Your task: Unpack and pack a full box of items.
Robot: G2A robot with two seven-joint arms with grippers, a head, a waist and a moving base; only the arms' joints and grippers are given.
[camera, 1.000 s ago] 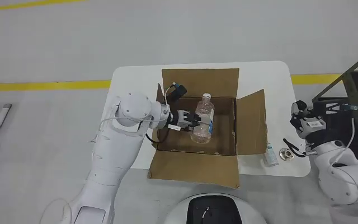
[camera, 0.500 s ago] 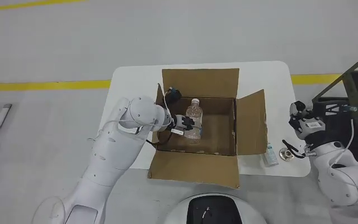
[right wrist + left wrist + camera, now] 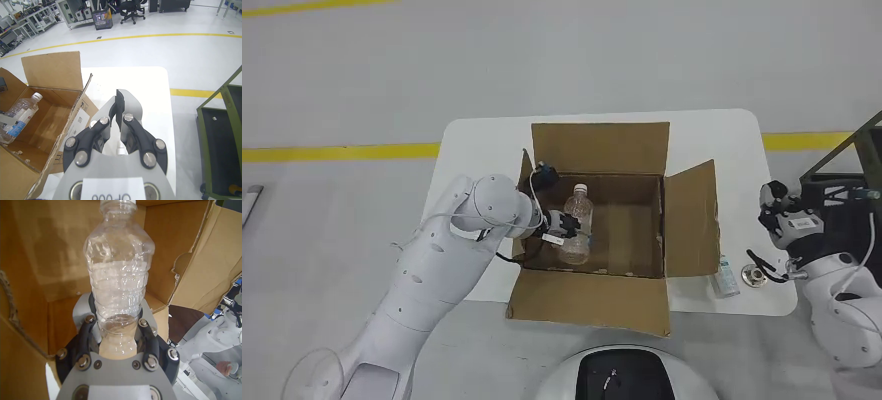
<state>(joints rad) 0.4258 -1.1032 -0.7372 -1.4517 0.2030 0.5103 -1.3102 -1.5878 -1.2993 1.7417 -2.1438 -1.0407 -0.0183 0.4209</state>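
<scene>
**Left pincer clamped on the bottle inside the box**

The left pincer (image 3: 117, 306) (image 3: 567, 225) grips the clear bottle (image 3: 118, 275) (image 3: 578, 212) by its lower body, a finger (image 3: 86, 330) pressed to each side and the capped neck pointing away from the pincer. A wall of the cardboard box (image 3: 28, 256) (image 3: 600, 148) stands just beside the pincer, and another wall rises beyond the cap. On the bottle's other side bare box floor lies open as far as the torn side flap. Well apart, outside the box (image 3: 51, 64), the right pincer (image 3: 117, 106) hangs over the white table (image 3: 151, 85) near that flap, fingers pressed together with nothing between them.
</scene>
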